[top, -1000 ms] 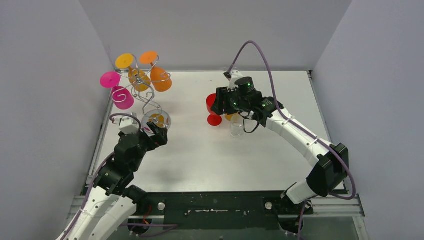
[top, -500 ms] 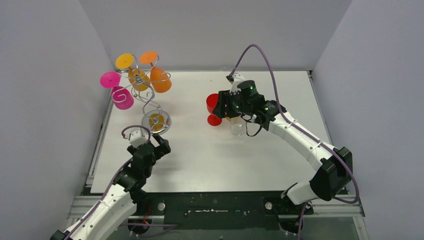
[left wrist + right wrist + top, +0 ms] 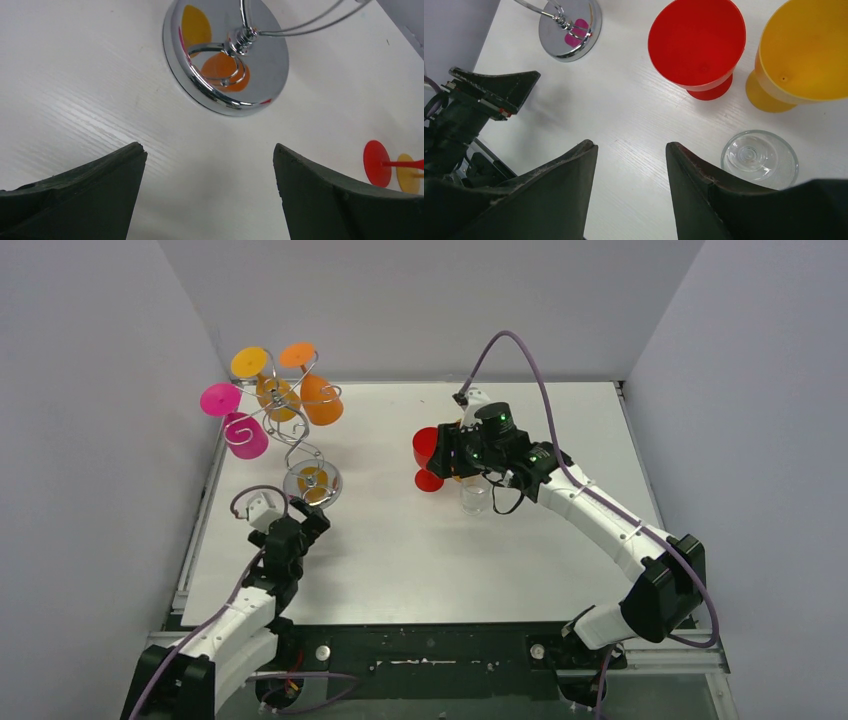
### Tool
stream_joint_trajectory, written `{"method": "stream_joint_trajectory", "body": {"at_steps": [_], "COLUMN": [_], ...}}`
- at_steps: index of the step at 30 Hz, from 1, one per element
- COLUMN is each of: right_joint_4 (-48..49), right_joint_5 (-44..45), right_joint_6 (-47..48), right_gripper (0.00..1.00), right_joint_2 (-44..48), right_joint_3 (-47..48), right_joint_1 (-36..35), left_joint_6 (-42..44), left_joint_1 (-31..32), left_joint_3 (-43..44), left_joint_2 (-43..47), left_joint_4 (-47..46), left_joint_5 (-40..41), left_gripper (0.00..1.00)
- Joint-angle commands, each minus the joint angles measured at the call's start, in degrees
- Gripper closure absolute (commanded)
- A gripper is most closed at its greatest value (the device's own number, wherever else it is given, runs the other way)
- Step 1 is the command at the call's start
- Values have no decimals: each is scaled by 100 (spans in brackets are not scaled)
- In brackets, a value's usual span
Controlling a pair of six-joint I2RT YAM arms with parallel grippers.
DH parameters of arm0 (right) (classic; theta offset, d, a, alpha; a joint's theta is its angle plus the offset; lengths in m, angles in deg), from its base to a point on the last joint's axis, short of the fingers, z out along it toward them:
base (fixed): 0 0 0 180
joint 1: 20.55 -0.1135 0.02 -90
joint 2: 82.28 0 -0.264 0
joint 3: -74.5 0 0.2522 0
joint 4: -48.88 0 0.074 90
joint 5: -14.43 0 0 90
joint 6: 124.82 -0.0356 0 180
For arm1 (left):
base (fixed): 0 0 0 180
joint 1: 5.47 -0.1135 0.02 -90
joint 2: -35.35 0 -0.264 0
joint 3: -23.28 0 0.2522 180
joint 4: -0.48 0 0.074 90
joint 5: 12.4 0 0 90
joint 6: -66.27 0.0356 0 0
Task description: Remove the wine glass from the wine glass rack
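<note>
Here's the left end effector [image 3: 208,150], low over the counter [image 3: 450,560], its jaws spread wide with nothing between them. Just ahead of it sits the round shiny base [image 3: 226,55] of the wine glass rack [image 3: 293,435], close but not touching. Up on the rack's curled arms, toward the far left corner, three glasses hang by their feet: a pink glass [image 3: 245,435], an orange glass [image 3: 322,400] and a yellow-orange glass [image 3: 278,397].

Over to the right end effector [image 3: 631,146]: it's spread open too, empty, and hovering above the middle of the counter. Below it a red glass [image 3: 696,42] stands upright with a yellow glass [image 3: 804,50] just beside it. A clear glass [image 3: 760,157] sits nearer, by the right finger. All three stand on the counter, well apart from the rack.
</note>
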Motion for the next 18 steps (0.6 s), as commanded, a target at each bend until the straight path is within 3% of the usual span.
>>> {"method": "stream_joint_trajectory", "body": {"at_steps": [1,18], "right_joint_4": [41,-97], "right_joint_5": [168,171], "right_joint_6": [90,108], "right_gripper": [46,46], "right_joint_2": [251,172], "right_joint_3": [-55,-70], "right_joint_1": [12,54], "left_joint_6": [2,212], "left_joint_1": [-651,-1751], "left_joint_3": [33,447], "left_joint_2": [-334,-1917], "left_joint_4": [-1096,-2141], "left_joint_5": [-675,-1908], "left_gripper": [3,4]}}
